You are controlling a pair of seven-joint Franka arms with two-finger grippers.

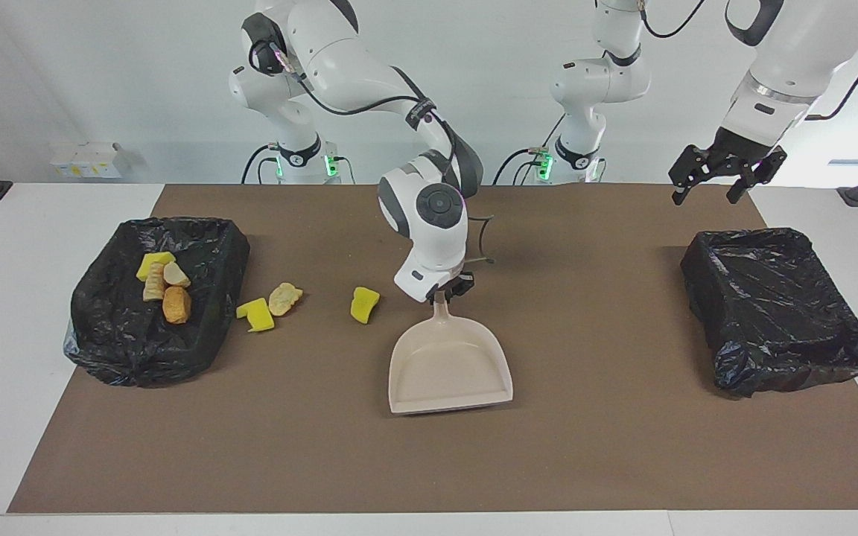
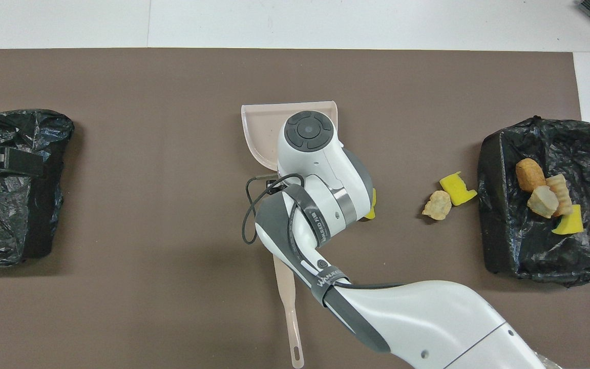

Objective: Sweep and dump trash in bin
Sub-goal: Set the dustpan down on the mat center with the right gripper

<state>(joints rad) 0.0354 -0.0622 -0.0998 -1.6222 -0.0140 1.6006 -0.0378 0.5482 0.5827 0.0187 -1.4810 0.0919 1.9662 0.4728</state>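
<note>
My right gripper (image 1: 444,292) is shut on the handle of the beige dustpan (image 1: 450,368), whose mouth faces away from the robots at mid-table. From overhead the wrist hides the grip, and only the pan's front (image 2: 260,128) shows. A yellow sponge chunk (image 1: 363,304) lies beside the pan, toward the right arm's end. Another yellow chunk (image 1: 256,313) and a pale pastry (image 1: 284,298) lie just outside the black-lined bin (image 1: 120,350). Several trash pieces (image 1: 164,286) sit inside that bin. My left gripper (image 1: 723,181) hangs open and waits over the table's left-arm end.
The beige brush's handle (image 2: 290,307) lies on the mat nearer the robots than the dustpan, partly under my right arm; the facing view hides it. A second black-lined bin (image 1: 779,313) stands at the left arm's end, nothing showing in it.
</note>
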